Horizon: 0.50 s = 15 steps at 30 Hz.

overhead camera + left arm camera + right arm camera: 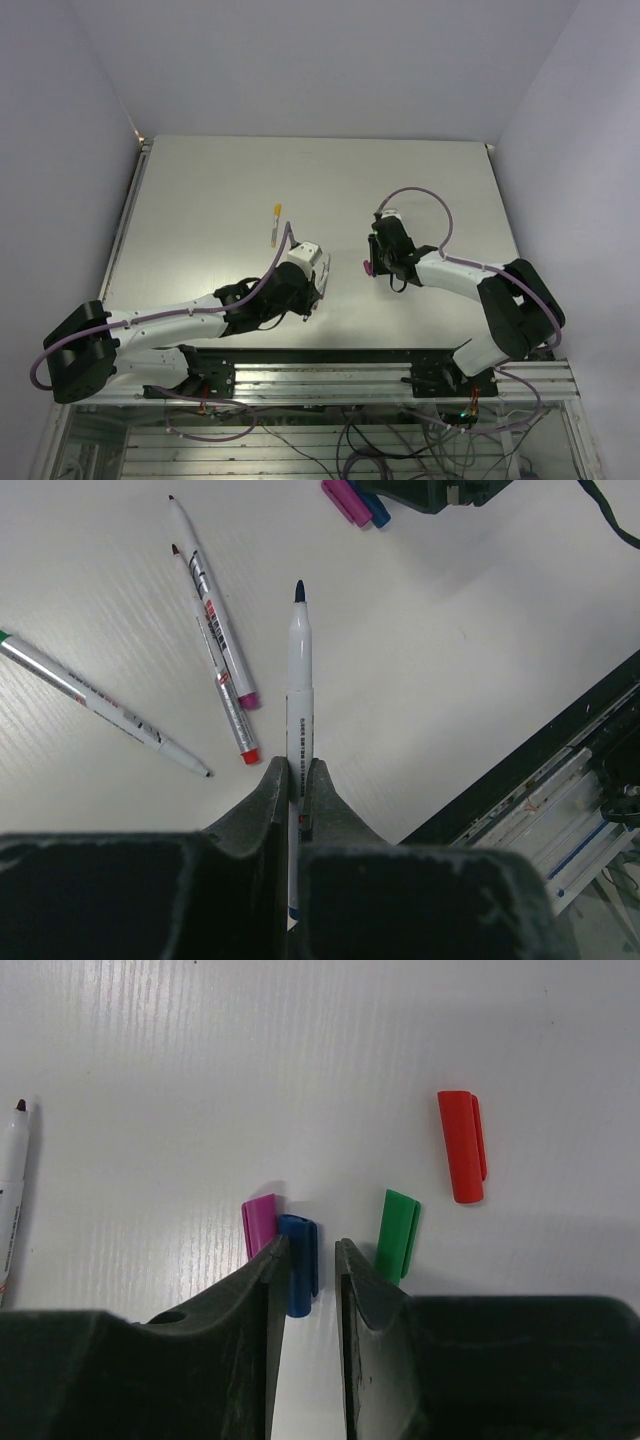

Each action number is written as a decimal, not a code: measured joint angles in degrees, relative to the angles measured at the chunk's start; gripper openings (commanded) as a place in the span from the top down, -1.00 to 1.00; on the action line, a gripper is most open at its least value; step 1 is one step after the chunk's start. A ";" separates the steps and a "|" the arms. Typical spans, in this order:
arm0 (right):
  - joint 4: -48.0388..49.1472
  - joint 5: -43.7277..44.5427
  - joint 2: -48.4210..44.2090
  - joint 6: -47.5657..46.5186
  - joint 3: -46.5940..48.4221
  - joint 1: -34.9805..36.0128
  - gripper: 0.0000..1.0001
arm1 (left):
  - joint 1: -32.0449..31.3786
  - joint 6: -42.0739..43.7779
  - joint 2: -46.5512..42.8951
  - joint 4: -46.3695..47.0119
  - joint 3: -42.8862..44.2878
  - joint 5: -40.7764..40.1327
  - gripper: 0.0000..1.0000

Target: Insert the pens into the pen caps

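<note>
Tight by blue cap point(303, 1260): magenta cap point(258, 1222) touching, green cap point(398, 1230) nr other side; red cap point(460, 1145) clear.

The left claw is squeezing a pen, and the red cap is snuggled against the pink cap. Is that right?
Not quite. The right wrist view shows the blue cap against the pink cap; the red cap lies apart. The left gripper does squeeze a pen.
</note>
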 measured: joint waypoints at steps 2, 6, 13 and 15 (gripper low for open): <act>0.17 -0.02 0.31 0.20 0.00 0.24 0.49 | 0.00 -0.02 0.00 0.02 -0.07 0.00 0.86; 0.26 0.09 1.22 0.55 0.02 0.98 0.49 | -0.02 -0.04 0.02 0.22 -0.50 0.00 0.86; 0.31 0.94 2.36 0.94 0.44 1.92 0.50 | 0.00 -0.44 0.33 0.42 -0.81 0.04 0.86; 0.31 1.11 2.38 1.20 0.44 1.95 0.55 | -0.02 -0.44 0.48 0.42 -0.81 0.04 0.86</act>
